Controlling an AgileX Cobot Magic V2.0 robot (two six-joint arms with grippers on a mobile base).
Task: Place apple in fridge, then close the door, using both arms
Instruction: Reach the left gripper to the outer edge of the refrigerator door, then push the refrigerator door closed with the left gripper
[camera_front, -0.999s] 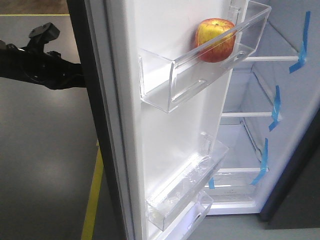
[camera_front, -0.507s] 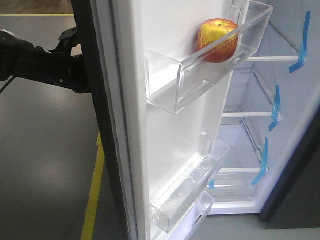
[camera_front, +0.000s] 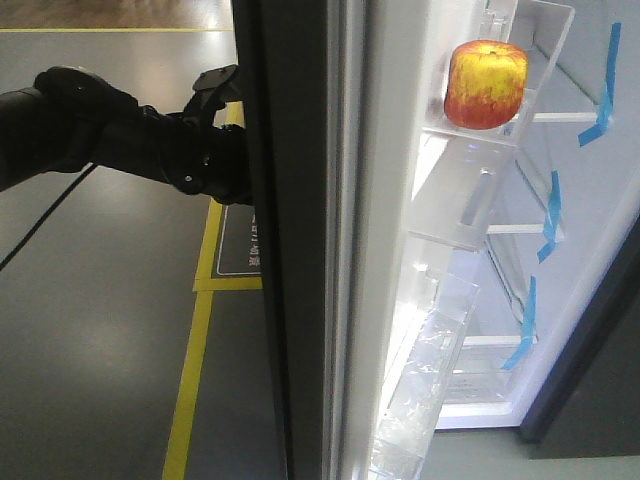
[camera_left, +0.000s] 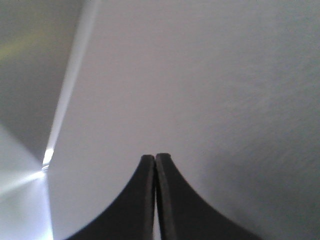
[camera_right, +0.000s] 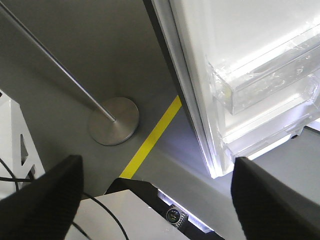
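Note:
The apple (camera_front: 486, 84), red and yellow, sits in the top clear bin (camera_front: 545, 50) on the inside of the door (camera_front: 290, 250). The door stands edge-on to the front view, partly swung towards the fridge (camera_front: 585, 200), whose white interior and glass shelves show at right. My black left arm (camera_front: 120, 140) reaches to the door's dark outer side, and its gripper end (camera_front: 222, 165) is at the door. In the left wrist view my left gripper (camera_left: 155, 157) is shut and empty, tips close to the grey door face (camera_left: 200, 75). My right gripper (camera_right: 157, 165) is open and empty, pointing down near the door's lower bins (camera_right: 265, 75).
Blue tape strips (camera_front: 605, 90) mark the shelf edges. A dark grey partition panel (camera_front: 590, 380) stands at the lower right. A yellow floor line (camera_front: 190, 380) runs beside the door. A metal stand base (camera_right: 114, 120) and my own base (camera_right: 130, 210) lie below the right gripper.
The door has swung further towards the fridge and now shows edge-on. My left arm has moved right with it. The apple has ridden along in the bin.

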